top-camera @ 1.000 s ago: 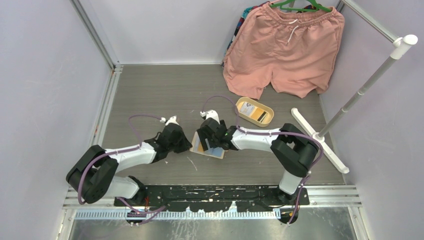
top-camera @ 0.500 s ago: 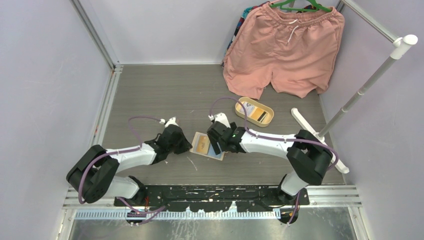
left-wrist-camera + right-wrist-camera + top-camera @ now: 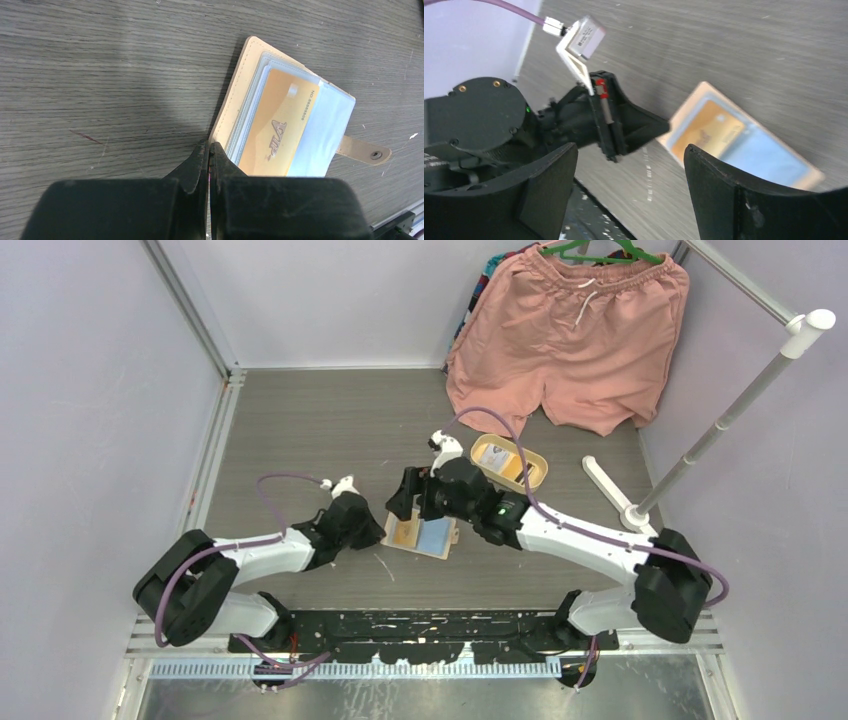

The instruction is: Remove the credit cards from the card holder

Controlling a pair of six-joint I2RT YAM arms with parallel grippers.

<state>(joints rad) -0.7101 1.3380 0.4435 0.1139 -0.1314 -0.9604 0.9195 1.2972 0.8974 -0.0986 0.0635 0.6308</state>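
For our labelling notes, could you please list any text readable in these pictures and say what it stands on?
"VIP": on the orange card in the card holder.
"NO" plus a row of digits: along that card's edge; the digits are too small to be sure.
The cards in the tray: print too small.
White camera label: blurred.

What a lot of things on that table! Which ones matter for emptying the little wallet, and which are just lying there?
In the job: card holder, lying open; orange card in it; left gripper, shut at its edge; right gripper, open, close by; oval tray with cards, probably.
Lying about: pink shorts; green hanger; white rack.
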